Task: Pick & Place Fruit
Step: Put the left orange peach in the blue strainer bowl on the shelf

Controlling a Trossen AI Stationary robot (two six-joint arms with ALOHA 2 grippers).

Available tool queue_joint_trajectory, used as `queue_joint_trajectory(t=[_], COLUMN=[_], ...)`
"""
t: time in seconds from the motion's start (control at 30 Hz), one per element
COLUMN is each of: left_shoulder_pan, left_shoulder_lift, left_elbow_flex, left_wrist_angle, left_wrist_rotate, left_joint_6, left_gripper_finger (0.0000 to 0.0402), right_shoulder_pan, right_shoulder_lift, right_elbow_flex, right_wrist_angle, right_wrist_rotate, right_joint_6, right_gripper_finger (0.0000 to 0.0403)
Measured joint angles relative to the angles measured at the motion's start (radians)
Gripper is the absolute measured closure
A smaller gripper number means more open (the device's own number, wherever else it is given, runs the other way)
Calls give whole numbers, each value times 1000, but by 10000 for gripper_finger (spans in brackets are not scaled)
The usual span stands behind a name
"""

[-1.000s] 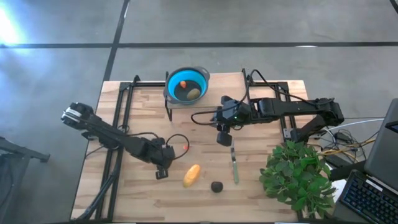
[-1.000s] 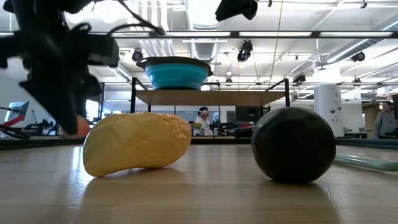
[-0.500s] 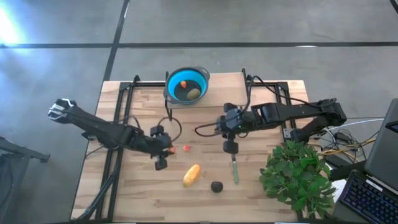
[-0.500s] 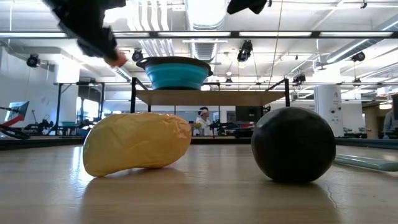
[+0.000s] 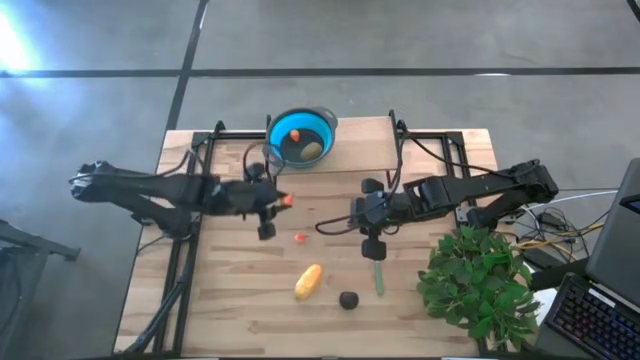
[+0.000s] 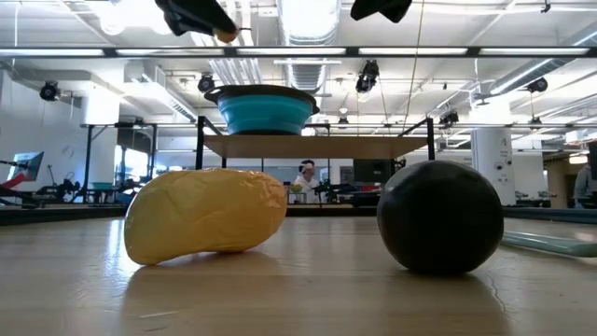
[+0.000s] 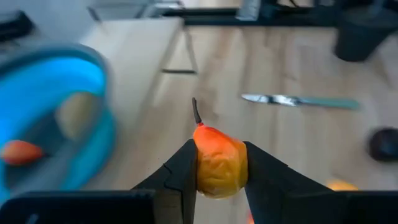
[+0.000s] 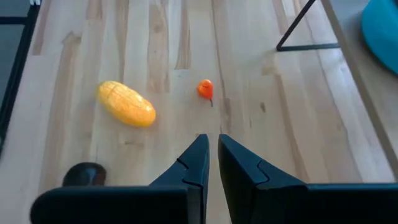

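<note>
My left gripper (image 5: 284, 201) hangs high over the table's middle left, shut on a small orange fruit (image 7: 219, 163) with a dark stem. It is near the blue bowl (image 5: 301, 137), which sits on a raised stand and holds an orange piece (image 5: 296, 134) and an olive-green piece (image 5: 313, 150). On the table lie a tiny red fruit (image 5: 300, 238), a yellow oblong fruit (image 5: 309, 281) and a dark round fruit (image 5: 348, 299). My right gripper (image 8: 213, 155) hovers above the table right of the red fruit, shut on nothing. My left gripper pinches the small orange fruit by its two opposite sides (image 7: 200, 169) between its two fingers. The stem (image 7: 196, 113) sticks out ahead of the fingertips. The fingers slant down toward the table's right side. The fruit is lifted well clear of the table.
A knife with a pale green handle (image 5: 379, 278) lies below my right gripper, next to the dark round fruit. A bushy green plant (image 5: 480, 282) stands at the near right corner. Black frame rails (image 5: 208, 170) run along the table's left and right sides.
My left gripper has risen from just above the table by the yellow fruit and gone toward the far edge and the bowl, tipping from steeply down to a shallower slant. The orange fruit has gone up with it. My right gripper has drifted a little toward the near edge.
</note>
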Motion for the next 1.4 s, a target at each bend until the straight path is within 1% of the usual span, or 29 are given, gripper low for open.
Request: queue_joint_trajectory(t=[0.37,0.57,0.7,0.9,1.03,1.17,1.4], left_shoulder_pan=[291,445,509,536,537,537,537], left_shoulder_lift=[27,113,187,269,304,331,337], left_elbow_flex=[83,119,149,224,264,288,296], left_wrist_angle=[32,49,32,-60,-98,-121,-122], left_wrist_rotate=[6,33,35,89,92,92,92], left_joint_6=[203,239,236,225,224,219,213], left_gripper_finger=[294,294,294,293,287,267,218], right_shoulder_pan=[0,0,-1,-1,-1,-1,-1], right_shoulder_lift=[0,0,0,0,0,0,0], right_elbow_flex=[0,-2,-2,-2,-2,-2,-2], right_wrist_angle=[45,48,54,68,69,70,81], right_wrist_rotate=[8,11,11,15,44,56,57], right_joint_6=[58,96,113,114,128,133,137], right_gripper_finger=[351,346,353,370,376,383,384])
